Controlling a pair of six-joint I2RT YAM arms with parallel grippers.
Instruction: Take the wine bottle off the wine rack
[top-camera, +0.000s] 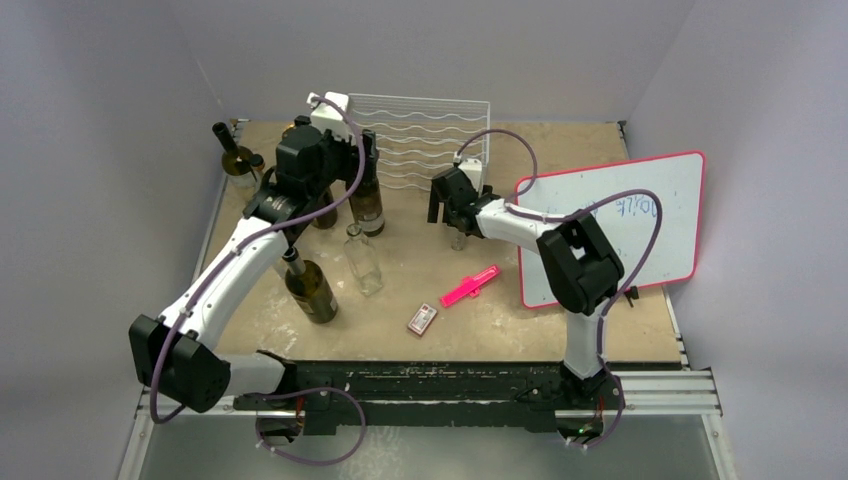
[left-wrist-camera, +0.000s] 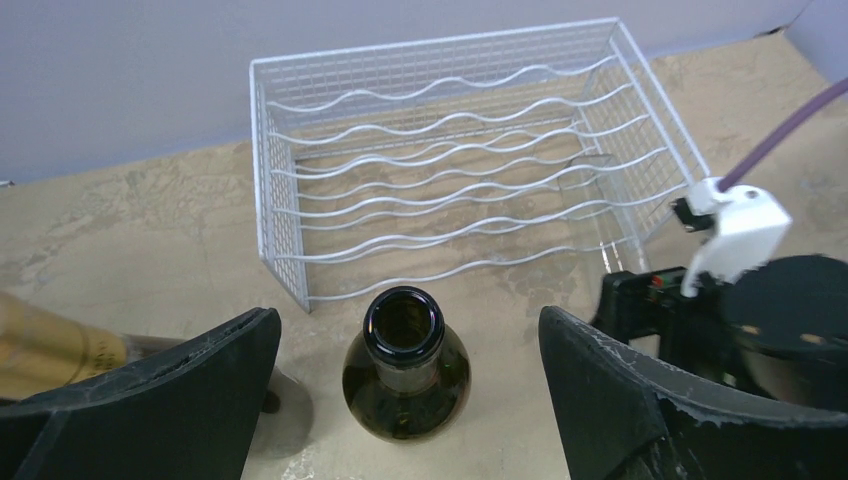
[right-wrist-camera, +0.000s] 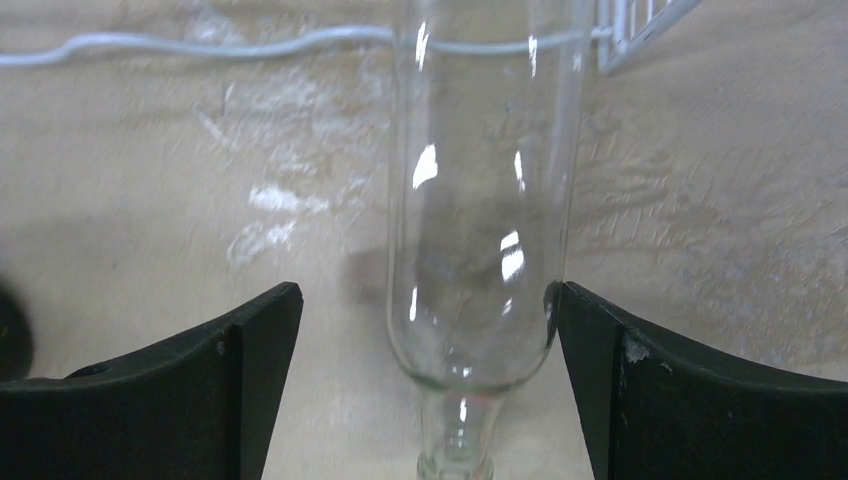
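The tan table (top-camera: 500, 330) carries the wine rack (top-camera: 430, 140) at its back edge and a pink-framed whiteboard (top-camera: 620, 225) on its right side. Toward the middle stand 1 dark bottle (top-camera: 312, 292) and 1 clear bottle (top-camera: 364, 262). A pink marker (top-camera: 470, 287) and a small red card (top-camera: 422, 319) lie nearer the front.

2 white arms (top-camera: 235, 265) carry black joints, purple cables (left-wrist-camera: 785, 135) and scuffed black pincer fingers (left-wrist-camera: 620, 400).
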